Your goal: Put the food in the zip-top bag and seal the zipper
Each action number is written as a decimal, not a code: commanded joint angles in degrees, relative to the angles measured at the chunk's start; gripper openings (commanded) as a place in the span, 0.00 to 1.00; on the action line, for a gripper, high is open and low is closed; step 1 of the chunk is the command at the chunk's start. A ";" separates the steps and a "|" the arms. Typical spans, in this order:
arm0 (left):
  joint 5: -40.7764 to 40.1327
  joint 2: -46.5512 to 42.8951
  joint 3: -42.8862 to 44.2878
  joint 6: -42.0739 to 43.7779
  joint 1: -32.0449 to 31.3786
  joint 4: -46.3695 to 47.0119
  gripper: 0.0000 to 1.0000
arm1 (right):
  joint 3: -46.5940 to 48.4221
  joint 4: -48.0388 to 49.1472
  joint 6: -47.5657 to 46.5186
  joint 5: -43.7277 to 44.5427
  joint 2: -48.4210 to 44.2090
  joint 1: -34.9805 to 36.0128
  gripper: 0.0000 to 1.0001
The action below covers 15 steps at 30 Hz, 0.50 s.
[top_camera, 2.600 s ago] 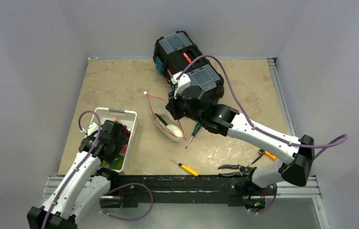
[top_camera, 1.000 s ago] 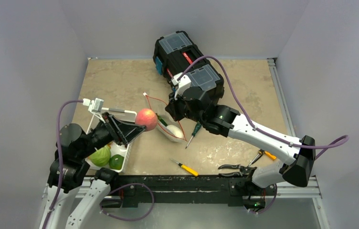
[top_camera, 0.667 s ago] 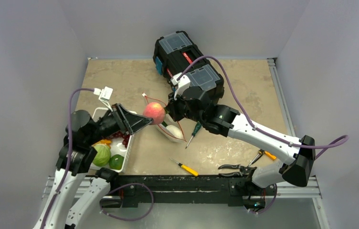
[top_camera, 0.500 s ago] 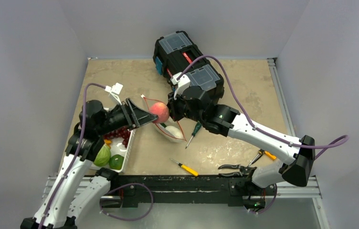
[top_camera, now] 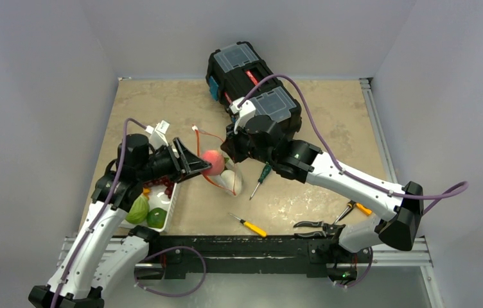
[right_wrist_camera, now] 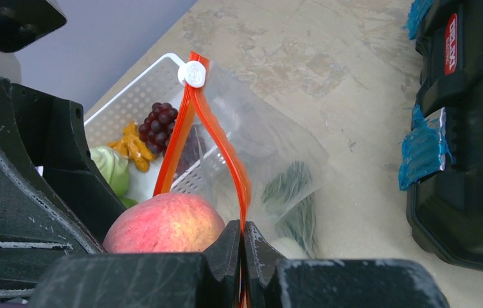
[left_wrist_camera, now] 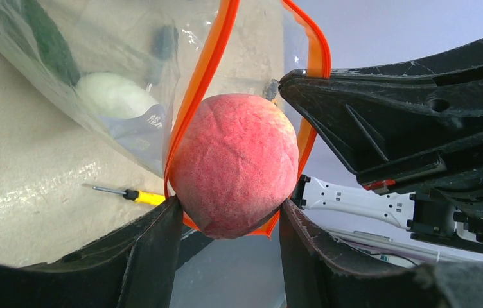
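My left gripper (top_camera: pixel 205 165) is shut on the pink peach (top_camera: pixel 212 162), one finger on each side of it (left_wrist_camera: pixel 236 163). The peach sits right in the mouth of the clear zip-top bag (top_camera: pixel 231 183), framed by the orange-red zipper (left_wrist_camera: pixel 207 70). My right gripper (top_camera: pixel 234 151) is shut on one side of that zipper strip (right_wrist_camera: pixel 226 151) and holds the mouth up and open. The zipper's white tab (right_wrist_camera: pixel 193 73) is at the far end. A white radish (left_wrist_camera: pixel 114 95) and a dark cucumber (left_wrist_camera: pixel 46 38) lie inside the bag.
The white basket (right_wrist_camera: pixel 142 90) at the left holds purple grapes (right_wrist_camera: pixel 162 119), an orange-yellow ginger root, a cabbage (top_camera: pixel 138 208) and a green round fruit (top_camera: pixel 157 218). A black toolbox (top_camera: pixel 252 83) stands behind. Two screwdrivers (top_camera: pixel 248 224) (top_camera: pixel 261 174) and pliers (top_camera: pixel 316 224) lie near the front.
My left arm lifted the peach out of the basket and carried it right, up to the bag's mouth. The right gripper stayed in place, shut on the zipper.
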 commanded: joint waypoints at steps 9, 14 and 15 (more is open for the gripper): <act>-2.49 -2.52 0.92 0.68 -0.19 0.34 0.61 | 2.28 2.79 0.60 -0.90 -0.02 0.36 0.00; -3.98 -3.60 1.71 2.13 -0.19 -1.39 0.73 | 2.11 2.84 0.61 -1.01 -0.12 0.36 0.00; -4.24 -3.87 1.83 2.47 -0.19 -1.72 0.75 | 1.98 2.95 0.60 -0.97 -0.12 0.36 0.00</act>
